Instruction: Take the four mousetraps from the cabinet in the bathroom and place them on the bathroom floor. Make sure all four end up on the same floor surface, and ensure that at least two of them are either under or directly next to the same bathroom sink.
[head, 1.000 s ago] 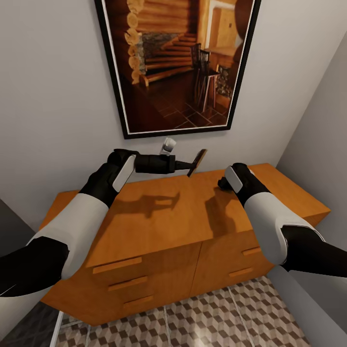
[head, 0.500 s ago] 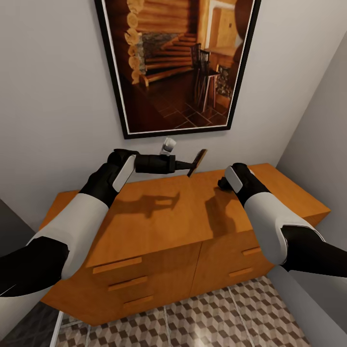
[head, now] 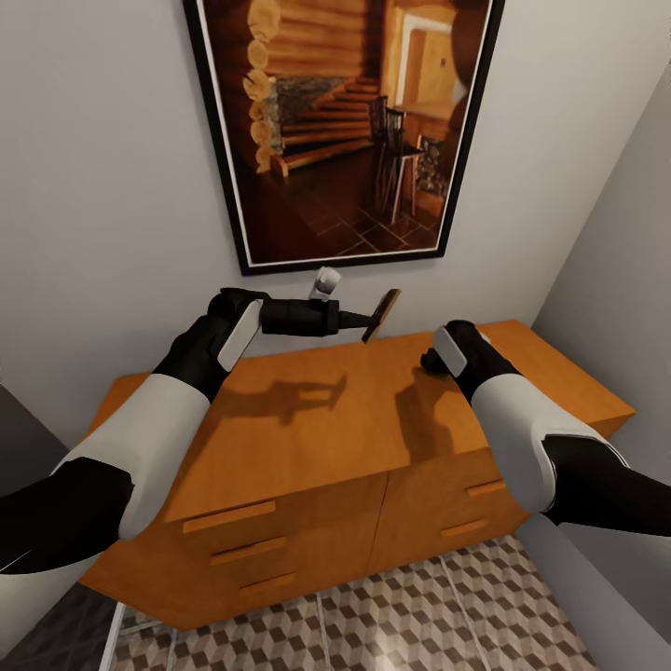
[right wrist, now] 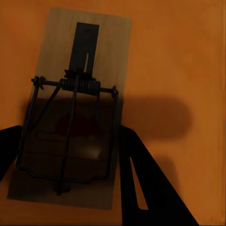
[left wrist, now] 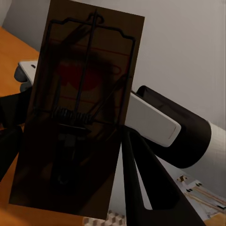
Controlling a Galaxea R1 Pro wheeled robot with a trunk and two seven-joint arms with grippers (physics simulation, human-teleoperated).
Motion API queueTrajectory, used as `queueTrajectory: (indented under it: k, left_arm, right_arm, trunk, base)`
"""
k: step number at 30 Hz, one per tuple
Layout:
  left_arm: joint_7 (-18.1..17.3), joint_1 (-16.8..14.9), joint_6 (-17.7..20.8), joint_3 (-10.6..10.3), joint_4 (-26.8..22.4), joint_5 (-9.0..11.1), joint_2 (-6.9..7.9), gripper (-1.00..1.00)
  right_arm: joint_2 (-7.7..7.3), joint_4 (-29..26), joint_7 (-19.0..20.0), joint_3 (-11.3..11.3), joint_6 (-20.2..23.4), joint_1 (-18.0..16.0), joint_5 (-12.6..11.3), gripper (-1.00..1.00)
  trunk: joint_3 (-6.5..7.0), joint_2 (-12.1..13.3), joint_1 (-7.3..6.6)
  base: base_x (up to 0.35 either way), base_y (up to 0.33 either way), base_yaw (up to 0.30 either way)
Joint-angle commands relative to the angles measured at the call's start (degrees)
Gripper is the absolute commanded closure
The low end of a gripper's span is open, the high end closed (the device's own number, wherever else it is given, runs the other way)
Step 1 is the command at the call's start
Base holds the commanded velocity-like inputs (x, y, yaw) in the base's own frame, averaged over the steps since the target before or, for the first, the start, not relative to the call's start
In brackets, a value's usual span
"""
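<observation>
— What's nearest you?

— The floor (head: 391, 615), cube-patterned tiles in brown, beige and white, running up to the cabinet (head: 308, 438). Your two arms reach over its bare orange-brown top; drawers with bar handles face you.

— And your left claw?

— Your left gripper (head: 365, 321) is clenched on a trap (head: 381, 315), held in the air above the back of the cabinet top, tilted on edge. From the left wrist, that trap (left wrist: 75, 117) sits between the dark fingers (left wrist: 146, 183), spring and wire bar facing the camera.

— The right?

— Your right gripper (head: 431, 359) hangs over the cabinet top. From its wrist, a second trap (right wrist: 75, 108) is held between the fingers (right wrist: 141, 179), in the air above the orange wood.

— Beyond that?

— A plain pale wall with a large black-framed picture (head: 345, 121) of a log-cabin interior, and a side wall closing in at the right.
</observation>
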Motion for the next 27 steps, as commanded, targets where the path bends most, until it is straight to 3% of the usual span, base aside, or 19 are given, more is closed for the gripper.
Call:
queueTrajectory:
  k: [1,13,22,27]
  left_arm:
    - [-0.1,-0.1,0.1,-0.1,0.0,0.0,0.02,1.0]
    - [0.0,-0.1,0.2,-0.1,0.3,0.0,0.03,1.0]
    - [0.2,0.0,0.1,-0.1,0.3,0.0,0.02,1.0]
    - [0.2,0.2,0.1,-0.1,0.3,-0.1,0.02,1.0]
  right_arm:
    - [0.05,1.0,-0.6,-0.5,-0.1,0.0,-1.7,1.0]
    - [0.11,1.0,-0.7,-0.4,-0.1,0.0,-1.7,1.0]
    - [0.13,1.0,-0.7,-0.4,-0.1,0.0,-1.7,1.0]
    - [0.14,1.0,-0.6,-0.3,-0.2,0.0,-1.7,1.0]
  trunk:
    - [0.12,0.4,-0.22]
    - [2.28,5.2,-2.86]
    - [2.28,5.2,-2.86]
    - [2.54,5.2,-2.86]
  base:
    - [0.0,0.0,0.0]
    - [0.0,0.0,0.0]
    - [-0.015,0.0,0.0]
    - [-0.267,0.0,0.0]
